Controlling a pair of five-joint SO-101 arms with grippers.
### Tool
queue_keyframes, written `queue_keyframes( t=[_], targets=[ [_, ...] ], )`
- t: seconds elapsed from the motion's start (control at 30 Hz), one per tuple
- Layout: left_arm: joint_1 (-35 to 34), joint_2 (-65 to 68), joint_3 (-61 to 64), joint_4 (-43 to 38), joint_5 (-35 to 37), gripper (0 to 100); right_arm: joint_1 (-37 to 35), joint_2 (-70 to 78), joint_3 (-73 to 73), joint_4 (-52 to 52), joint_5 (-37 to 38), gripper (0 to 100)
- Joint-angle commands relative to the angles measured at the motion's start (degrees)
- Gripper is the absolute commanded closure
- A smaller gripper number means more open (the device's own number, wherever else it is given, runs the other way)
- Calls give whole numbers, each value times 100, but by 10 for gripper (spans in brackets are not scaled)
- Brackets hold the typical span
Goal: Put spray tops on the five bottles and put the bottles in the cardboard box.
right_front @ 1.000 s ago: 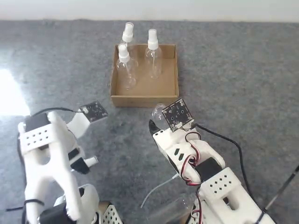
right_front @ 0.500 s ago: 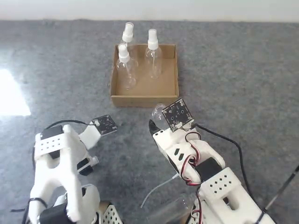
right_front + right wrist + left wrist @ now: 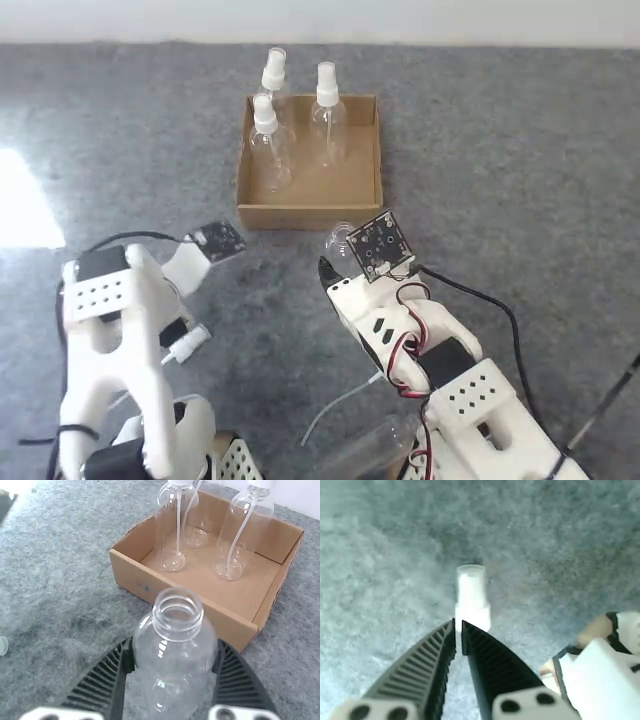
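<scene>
Clamping an uncapped bottle (image 3: 175,630) beside the box's (image 3: 135,575) near wall, right gripper (image 3: 174,652) faces left gripper (image 3: 458,625) shut beside a spray top (image 3: 471,592) toward the table's (image 3: 500,150) left edge; top, if tip-pinched, may tilt and seat crooked.

Three spray-topped clear bottles (image 3: 271,150) stand upright in the cardboard box (image 3: 300,215). A fourth bottle (image 3: 175,650), uncapped, is held upright just outside it, with a white spray top (image 3: 471,597) well aside.

White spray top (image 3: 471,597) at the black, ribbed fingers (image 3: 487,657) of the left gripper (image 3: 458,626); clear bottle (image 3: 175,665) between those of the right gripper (image 3: 173,652) (likewise black, ribbed). Brown cardboard box (image 3: 145,580) beyond, mottled grey table (image 3: 55,580).
</scene>
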Motion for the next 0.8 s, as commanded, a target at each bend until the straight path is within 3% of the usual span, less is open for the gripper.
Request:
queue_keyframes(
  t=[0.0, 0.2, 0.4, 0.77],
  targets=[
    [9, -193, -532, 422, 193, 987, 84, -119, -413, 40, 62, 858],
    [0, -149, -453, 457, 264, 977, 84, -119, -413, 40, 62, 858],
    [26, -149, -48, 378, 782, 770, 84, -119, -413, 40, 62, 858],
    [35, -141, 1086, -967, 835, 765, 84, -119, -413, 40, 62, 858]
  ],
)
